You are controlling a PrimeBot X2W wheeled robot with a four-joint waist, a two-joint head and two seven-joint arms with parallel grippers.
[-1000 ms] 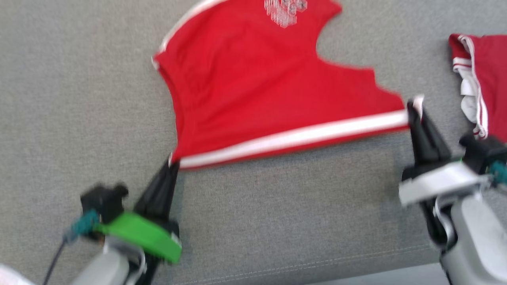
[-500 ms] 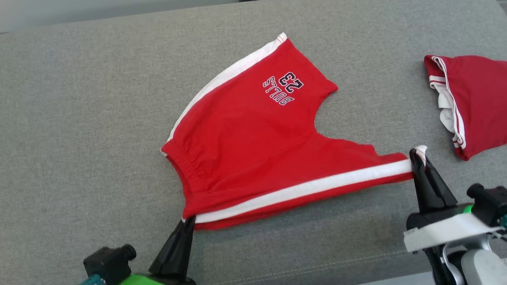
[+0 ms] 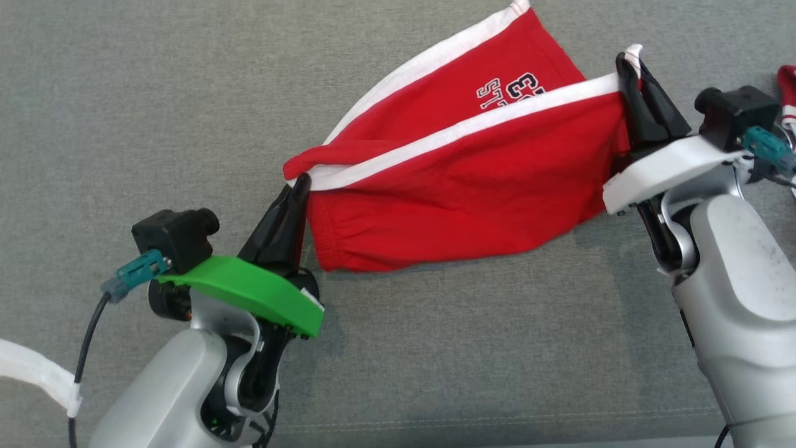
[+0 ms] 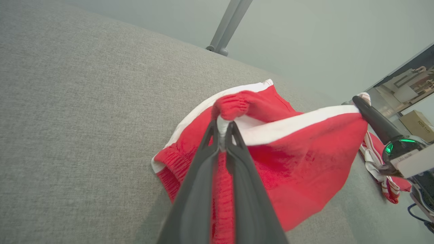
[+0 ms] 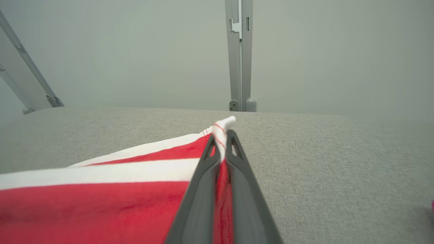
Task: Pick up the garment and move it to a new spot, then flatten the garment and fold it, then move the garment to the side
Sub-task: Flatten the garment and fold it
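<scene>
- The left gripper (image 3: pixel 301 183), two long dark fingers under a green wrist plate, is clamped on the waistband corner of the red cotton shorts with white side stripes (image 3: pixel 460 186), above the grey fabric-covered bench (image 3: pixel 124 93).
- The shorts hang stretched between both grippers, right of the bench's middle. Their striped edge is raised, and the printed leg lies behind, toward the far edge.
- The right gripper (image 3: pixel 628 65) pinches the hem corner by only a small white tuft. Pulling the arms further apart could slip it free and drop the fold askew.
- A second red-and-white garment (image 3: pixel 788 93) lies near the right edge, where a wide sweep of the right arm might drag it.
</scene>
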